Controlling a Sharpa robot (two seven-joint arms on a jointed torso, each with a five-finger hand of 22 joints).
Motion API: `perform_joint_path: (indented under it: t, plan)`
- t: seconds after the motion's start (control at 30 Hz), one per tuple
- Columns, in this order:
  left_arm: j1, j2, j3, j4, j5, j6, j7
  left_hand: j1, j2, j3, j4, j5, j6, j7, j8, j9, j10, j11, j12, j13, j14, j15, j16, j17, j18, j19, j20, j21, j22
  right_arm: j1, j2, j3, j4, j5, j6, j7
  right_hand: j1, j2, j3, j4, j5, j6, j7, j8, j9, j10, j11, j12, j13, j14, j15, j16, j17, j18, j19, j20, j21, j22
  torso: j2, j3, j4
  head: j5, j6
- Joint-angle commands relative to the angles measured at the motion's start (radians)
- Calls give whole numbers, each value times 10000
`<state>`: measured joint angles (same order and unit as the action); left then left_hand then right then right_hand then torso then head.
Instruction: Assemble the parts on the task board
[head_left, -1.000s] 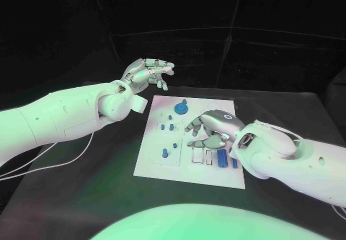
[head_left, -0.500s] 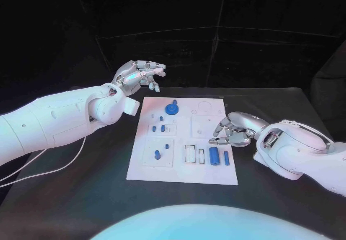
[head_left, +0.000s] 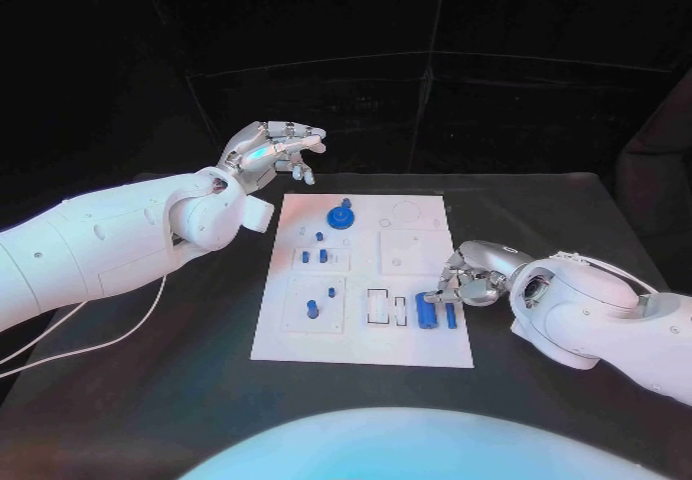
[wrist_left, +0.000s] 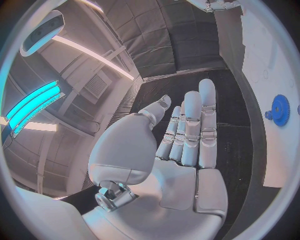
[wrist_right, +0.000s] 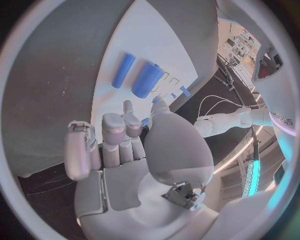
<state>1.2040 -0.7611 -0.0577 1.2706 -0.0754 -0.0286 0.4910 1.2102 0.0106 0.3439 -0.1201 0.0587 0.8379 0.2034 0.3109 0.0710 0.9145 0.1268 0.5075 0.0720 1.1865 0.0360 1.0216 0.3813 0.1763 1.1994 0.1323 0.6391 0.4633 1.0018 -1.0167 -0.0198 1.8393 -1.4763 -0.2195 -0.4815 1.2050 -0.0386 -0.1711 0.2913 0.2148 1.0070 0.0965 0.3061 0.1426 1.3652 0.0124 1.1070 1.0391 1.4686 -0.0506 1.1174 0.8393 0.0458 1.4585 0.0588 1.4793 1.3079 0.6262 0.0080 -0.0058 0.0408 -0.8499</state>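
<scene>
While my left hand (head_left: 271, 147) hangs raised past the far left corner of the task board (head_left: 361, 340), fingers loosely curled and holding nothing, my right hand (head_left: 469, 275) sits at the board's right edge, fingers bent inward; can't tell if they're pinching anything. Just beside it lie a thick blue cylinder (head_left: 427, 309) and a thin blue pin (head_left: 451, 315). A blue gear (head_left: 342, 216) stands near the far edge.

head view: high, looking down at the board (head_left: 361, 285), mid-frame.
wrist views: close behind each palm.
shared: all three show the board (wrist_left: 265, 75) (wrist_right: 150, 45).
</scene>
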Motion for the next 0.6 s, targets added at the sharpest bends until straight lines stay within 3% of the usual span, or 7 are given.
perform_joint_path:
  t: [0.03, 0.6]
  plan:
    - [13, -4, 6, 28, 47, 151, 62, 98, 11, -11, -39, -10, -71, 21, 66, -9, -37, 0, 47, -16, -67, 3, 33, -9, 64, 87, 7, -48, -9, -107, 67, -1, -18, -282, 253, -416, -119, -20, -75, 9, -38, -83, -17, 48, 15, -25, 15, 71, 40, -8, -55, -34, 13, -88, 97, -20, 60, 1122, -2, -9, 0, 2, -15]
    - [1, -21, 5, 7, 47, 152, 81, 98, 11, -11, -39, -10, -71, 21, 66, -9, -37, 0, 47, -16, -67, 3, 33, -9, 64, 87, 7, -48, -9, -406, 750, -1, -428, -236, 762, -456, -145, 231, -201, -34, 263, -70, -40, 167, 109, 25, -1, 233, 407, -3, -63, -50, 13, -105, 141, -21, 107, 1208, -4, -3, -11, 38, -71]
